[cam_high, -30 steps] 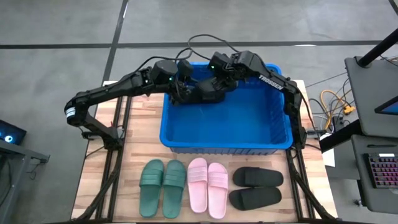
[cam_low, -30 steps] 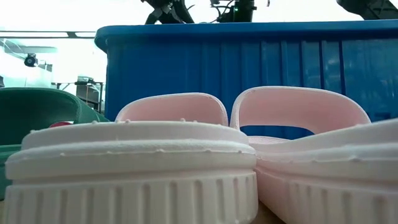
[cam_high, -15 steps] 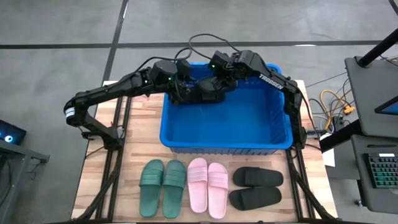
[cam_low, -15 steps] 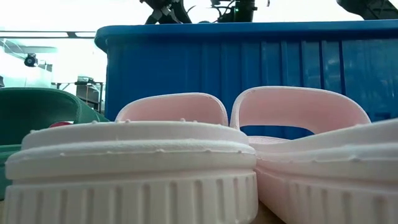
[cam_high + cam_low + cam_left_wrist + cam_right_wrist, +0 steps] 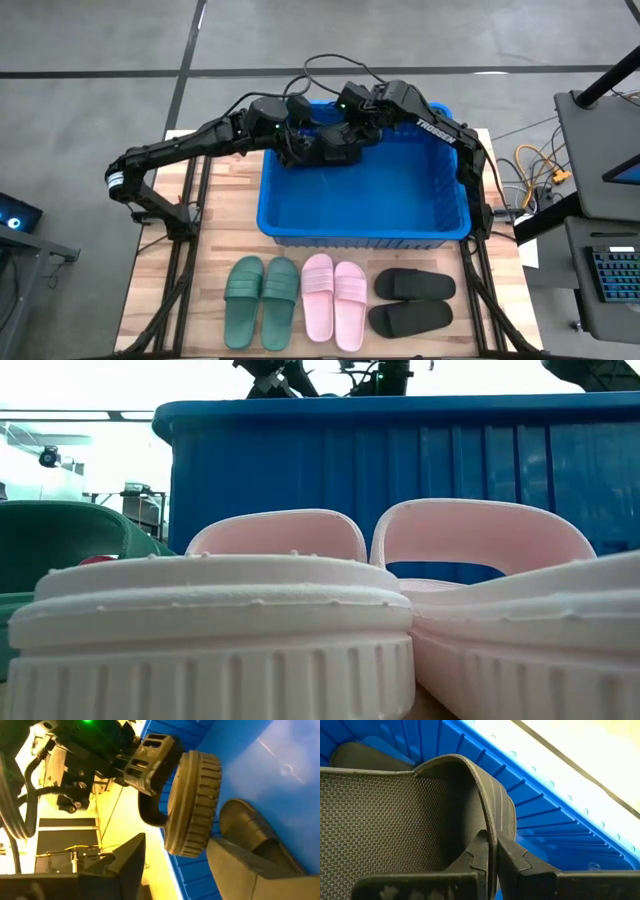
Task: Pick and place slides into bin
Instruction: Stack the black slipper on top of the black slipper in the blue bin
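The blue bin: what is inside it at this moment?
Inside the bin, at its far left corner, both grippers meet over dark slides; the right gripper pinches one strap. How many slides is hidden.

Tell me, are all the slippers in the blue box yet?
Not yet. The right gripper is pinching a dark slide's strap inside the bin, with the left gripper beside it. The green pair, pink pair and black pair wait on the table.

bin (image 5: 400, 470) interior hidden in low view, pink slides (image 5: 300, 620) cropped
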Controlling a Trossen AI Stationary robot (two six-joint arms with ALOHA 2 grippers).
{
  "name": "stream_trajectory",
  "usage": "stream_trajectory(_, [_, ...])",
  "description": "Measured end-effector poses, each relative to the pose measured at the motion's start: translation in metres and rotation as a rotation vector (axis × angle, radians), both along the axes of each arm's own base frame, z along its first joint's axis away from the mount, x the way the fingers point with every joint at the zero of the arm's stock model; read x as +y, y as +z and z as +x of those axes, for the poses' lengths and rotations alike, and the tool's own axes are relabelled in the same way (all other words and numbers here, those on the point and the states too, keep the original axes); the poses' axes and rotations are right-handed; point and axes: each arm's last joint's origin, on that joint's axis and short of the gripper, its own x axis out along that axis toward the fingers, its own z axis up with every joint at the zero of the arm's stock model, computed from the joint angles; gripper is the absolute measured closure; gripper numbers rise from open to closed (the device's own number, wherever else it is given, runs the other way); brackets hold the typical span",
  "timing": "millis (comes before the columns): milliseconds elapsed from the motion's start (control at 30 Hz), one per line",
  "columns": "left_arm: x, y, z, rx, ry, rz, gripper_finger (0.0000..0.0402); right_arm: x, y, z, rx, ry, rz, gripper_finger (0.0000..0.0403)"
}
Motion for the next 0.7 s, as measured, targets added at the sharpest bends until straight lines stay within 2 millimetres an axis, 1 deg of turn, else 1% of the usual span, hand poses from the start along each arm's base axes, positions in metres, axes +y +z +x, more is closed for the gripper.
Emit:
stream_trajectory(100, [0.0,0.0,0.001,-0.006,-0.003,0.008,0.019,0.0,0.0,0.0,-0.001,0.0,0.0,0.039])
stream_trajectory(167, [0.001,-0.002,0.003,-0.002,-0.003,0.007,0.0186,0.0,0.0,0.0,-0.001,0.0,0.0,0.039])
stream_trajectory(333, [0.004,-0.014,0.015,0.034,-0.008,-0.006,0.0185,0.0,0.0,0.001,-0.011,0.002,-0.003,0.039])
stream_trajectory(433, [0.005,-0.021,0.021,0.06,-0.005,-0.001,0.0194,0.001,0.0,0.001,-0.012,0.006,0.005,0.039])
stream_trajectory(500, [0.007,-0.024,0.023,0.08,0.017,0.018,0.021,0.001,0.0,0.001,-0.013,0.007,0.009,0.039])
stream_trajectory(567, [0.008,-0.024,0.024,0.082,0.042,0.033,0.0236,0.001,0.0,0.001,-0.013,0.007,0.009,0.039])
stream_trajectory(700, [0.007,-0.02,0.022,0.064,0.047,0.045,0.0315,0.001,0.0,0.001,-0.015,0.008,0.008,0.039])
